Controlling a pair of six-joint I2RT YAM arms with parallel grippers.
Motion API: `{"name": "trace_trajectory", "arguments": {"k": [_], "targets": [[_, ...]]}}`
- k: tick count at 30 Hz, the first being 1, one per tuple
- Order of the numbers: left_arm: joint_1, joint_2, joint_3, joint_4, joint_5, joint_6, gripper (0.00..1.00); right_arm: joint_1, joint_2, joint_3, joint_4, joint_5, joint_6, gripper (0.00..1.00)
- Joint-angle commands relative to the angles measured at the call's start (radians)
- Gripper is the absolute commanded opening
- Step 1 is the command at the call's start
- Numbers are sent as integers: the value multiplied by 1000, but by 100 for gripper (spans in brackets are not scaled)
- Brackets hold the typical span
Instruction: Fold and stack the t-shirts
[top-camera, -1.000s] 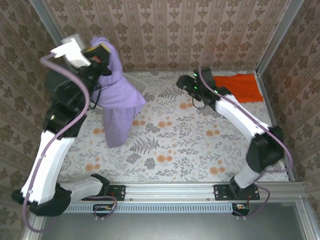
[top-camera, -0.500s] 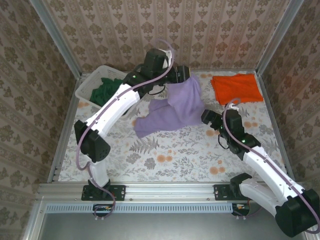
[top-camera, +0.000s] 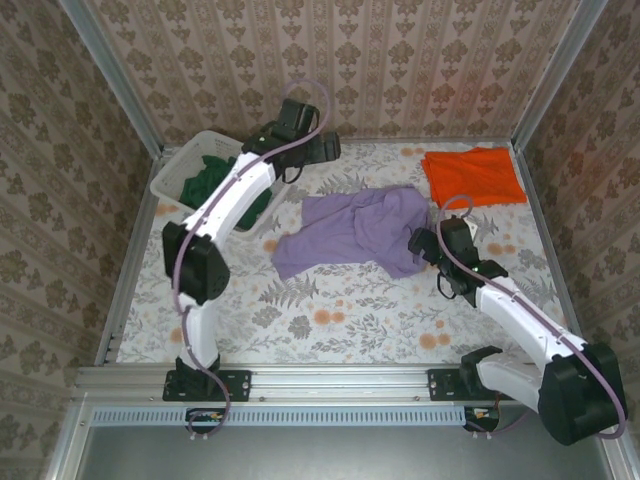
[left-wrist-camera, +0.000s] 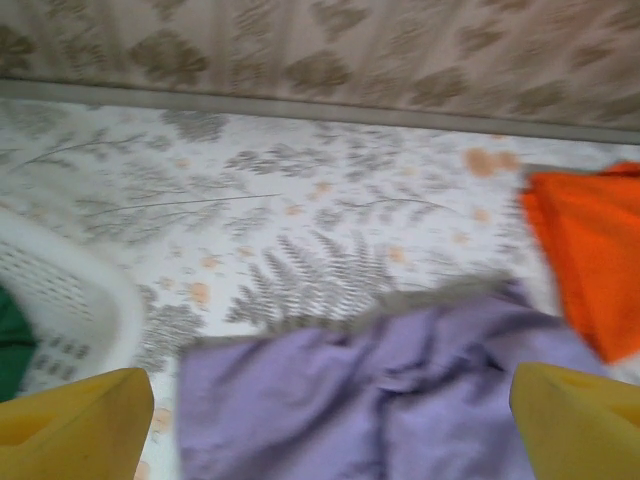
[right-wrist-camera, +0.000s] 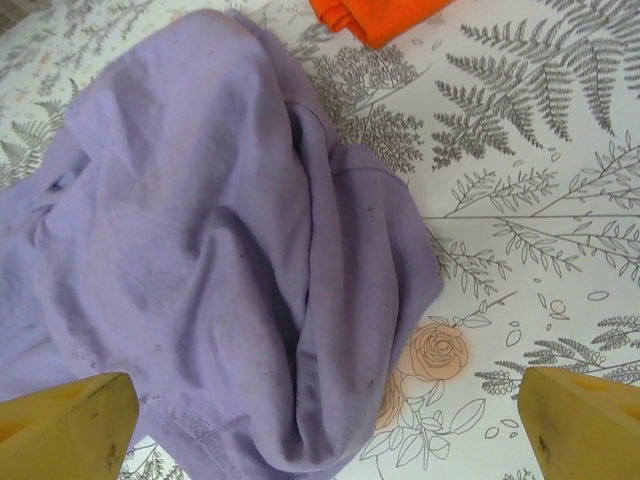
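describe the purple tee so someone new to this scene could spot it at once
Look at the middle of the floral table, between the white basket at back left and the orange tee at back right. The purple tee lies there crumpled and spread out, unlike the folded orange one.

Your left arm (top-camera: 235, 195) reaches far forward from its base and curves to the right. Your left hand (top-camera: 327, 147) points right with its fingers (left-wrist-camera: 70, 420) spread wide — nothing between them. Your right arm (top-camera: 520, 310) bends at the elbow and angles inward. Your right hand (top-camera: 418, 242) faces left, fingers (right-wrist-camera: 60, 420) wide apart too, holding nothing.
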Motion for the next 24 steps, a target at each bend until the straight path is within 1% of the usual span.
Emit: {"name": "trace_trajectory", "arguments": {"k": [1, 3, 4, 6, 7, 11, 13, 17, 21, 24], "targets": [[9, 188, 197, -213, -127, 115, 88, -3, 26, 38, -23, -27, 15, 98], [11, 315, 392, -361, -213, 165, 86, -3, 38, 42, -24, -38, 16, 98], [18, 383, 499, -427, -230, 176, 85, -3, 44, 41, -21, -45, 18, 98], [36, 479, 608, -490, -229, 172, 82, -4, 52, 44, -18, -56, 18, 98], [47, 499, 616, -491, -214, 164, 80, -4, 58, 46, -19, -59, 18, 98], [75, 483, 522, -416, -231, 155, 79, -3, 70, 53, -20, -70, 16, 97], [88, 487, 510, -416, -239, 156, 76, -4, 73, 54, -19, -72, 15, 97], [93, 477, 474, -421, -233, 161, 76, -4, 74, 56, -21, -76, 15, 97], [83, 398, 371, -362, -242, 165, 80, -3, 73, 53, -16, -78, 13, 97], [82, 332, 319, -319, -248, 158, 80, -4, 77, 53, -15, -78, 14, 97]]}}
